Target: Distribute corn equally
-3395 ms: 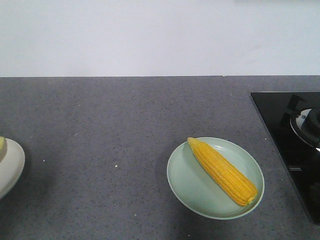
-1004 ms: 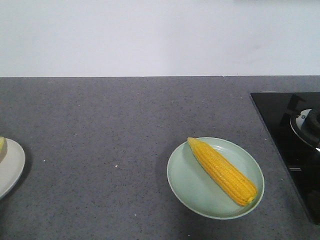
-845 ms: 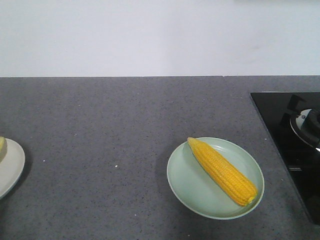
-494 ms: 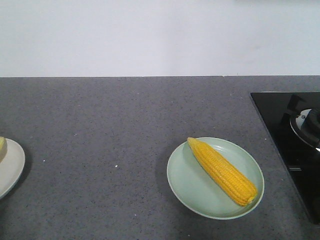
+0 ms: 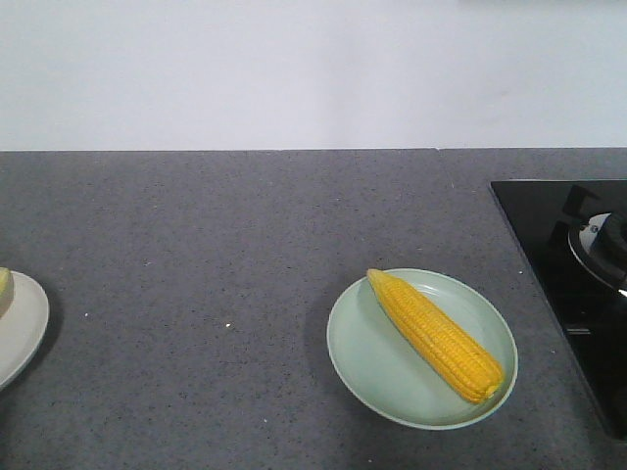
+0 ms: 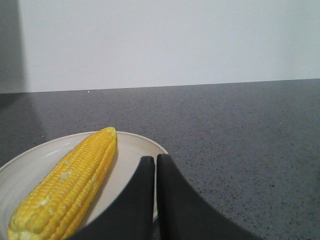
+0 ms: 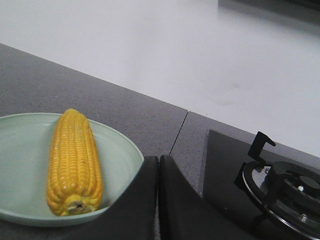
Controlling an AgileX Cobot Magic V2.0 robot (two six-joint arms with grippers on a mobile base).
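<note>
One yellow corn cob [image 5: 435, 335] lies slantwise on a pale green plate [image 5: 364, 357] at the front right of the grey counter; the right wrist view shows the same cob [image 7: 74, 162] on that plate [image 7: 125, 155]. A second corn cob [image 6: 67, 185] rests on a cream plate [image 6: 137, 147] in the left wrist view; only that plate's edge [image 5: 24, 333] shows at the far left of the front view. My left gripper [image 6: 155, 160] is shut and empty in front of the cream plate. Shut and empty too, my right gripper [image 7: 158, 160] hangs by the green plate's right rim.
A black glass hob [image 5: 563, 264] with a burner grate [image 7: 280, 187] lies at the right edge of the counter, close to the green plate. A white wall runs along the back.
The cream plate at the far left edge shows just as much as 3.4 s ago. The green plate and its cob have not moved.
</note>
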